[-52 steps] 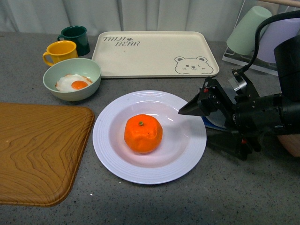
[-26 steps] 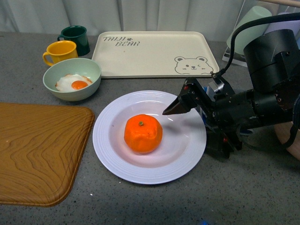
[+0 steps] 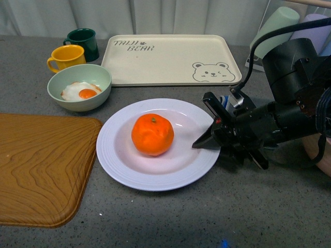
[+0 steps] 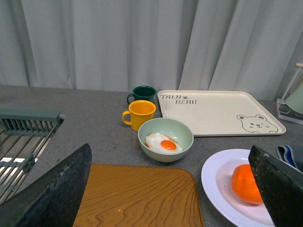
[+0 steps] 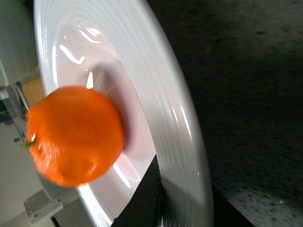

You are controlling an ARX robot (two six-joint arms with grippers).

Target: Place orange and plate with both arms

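Note:
The orange [image 3: 152, 135] sits in the middle of the large white plate [image 3: 119, 165], which lies on the grey counter in front of the bear tray. My right gripper [image 3: 209, 143] is shut on the plate's right rim, one finger over it and one under. The right wrist view shows the ridged rim [image 5: 187, 156] pinched between the black fingers [image 5: 147, 194], with the orange [image 5: 73, 135] just beyond. My left gripper [image 4: 170, 189] is open and empty, above the wooden board; the plate [image 4: 213, 182] and orange [image 4: 244, 184] lie near its one finger [image 4: 279, 184]. The left arm is out of the front view.
A wooden board [image 3: 41, 165] lies left of the plate. A pale green bowl [image 3: 79, 86] with a fried egg, a yellow mug [image 3: 66, 57] and a dark green mug [image 3: 84, 42] stand behind it. The beige bear tray [image 3: 170, 59] is at the back. Cups hang at the far right [image 3: 274, 31].
My right gripper dropped and closed on the plate's right rim. The plate and orange shifted a little left and away.

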